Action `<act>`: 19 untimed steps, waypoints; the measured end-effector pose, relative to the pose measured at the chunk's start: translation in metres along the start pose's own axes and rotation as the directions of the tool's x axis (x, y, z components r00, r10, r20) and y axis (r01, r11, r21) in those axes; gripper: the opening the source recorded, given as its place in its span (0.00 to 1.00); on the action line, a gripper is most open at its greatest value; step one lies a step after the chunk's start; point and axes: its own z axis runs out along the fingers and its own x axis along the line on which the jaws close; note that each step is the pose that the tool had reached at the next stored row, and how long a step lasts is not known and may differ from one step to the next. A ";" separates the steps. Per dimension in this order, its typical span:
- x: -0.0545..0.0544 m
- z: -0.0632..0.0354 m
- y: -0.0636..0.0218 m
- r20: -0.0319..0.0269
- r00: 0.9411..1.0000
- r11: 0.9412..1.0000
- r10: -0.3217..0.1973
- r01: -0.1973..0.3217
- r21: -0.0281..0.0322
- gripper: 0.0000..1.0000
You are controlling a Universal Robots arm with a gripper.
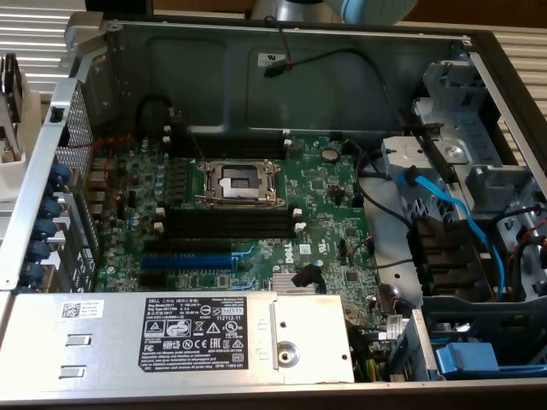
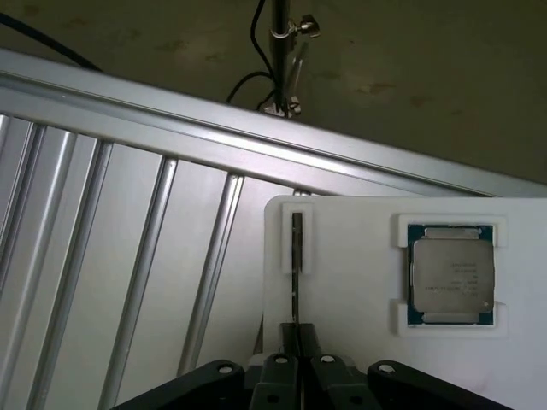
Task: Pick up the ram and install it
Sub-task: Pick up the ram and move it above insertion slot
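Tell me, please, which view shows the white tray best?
The wrist view: the white tray lies face-on, holding the processor and ram stick. The exterior view catches what looks like its edge at that view's left border.

ram (image 2: 296, 248) on edge in tray (image 2: 350, 282) slot, processor (image 2: 450, 275) seated beside it; motherboard (image 1: 256, 213) inside case (image 1: 256, 68)

The gripper (image 2: 297, 337) pinches the memory stick (image 2: 297, 248), which stands edgewise in a narrow slot of the white holder (image 2: 359, 256). The slot's raised lips crowd both flanks just ahead of the fingers. A processor (image 2: 450, 273) sits well off to one side. Farther ahead stand a rail (image 2: 256, 145) and an upright rod (image 2: 279, 51). In the open computer case, the black slots (image 1: 226, 224) lie uncovered between the socket (image 1: 238, 181) and the blue slot (image 1: 186, 260).
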 end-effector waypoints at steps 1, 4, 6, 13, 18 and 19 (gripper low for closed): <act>0.000 -0.0016 0.0001 -0.001 1.000 1.000 0.000 0.000 0.000 0.12; 0.000 -0.0062 0.0002 -0.003 1.000 1.000 0.000 0.000 -0.001 0.12; 0.000 -0.0102 0.0004 -0.005 1.000 1.000 0.000 0.000 -0.001 0.12; 0.000 -0.0321 0.0012 -0.009 1.000 1.000 0.000 0.000 -0.002 0.12; -0.001 -0.0414 0.0013 -0.009 1.000 1.000 0.000 0.000 -0.002 0.12; -0.001 -0.0433 0.0013 -0.009 1.000 1.000 0.000 0.000 -0.002 0.12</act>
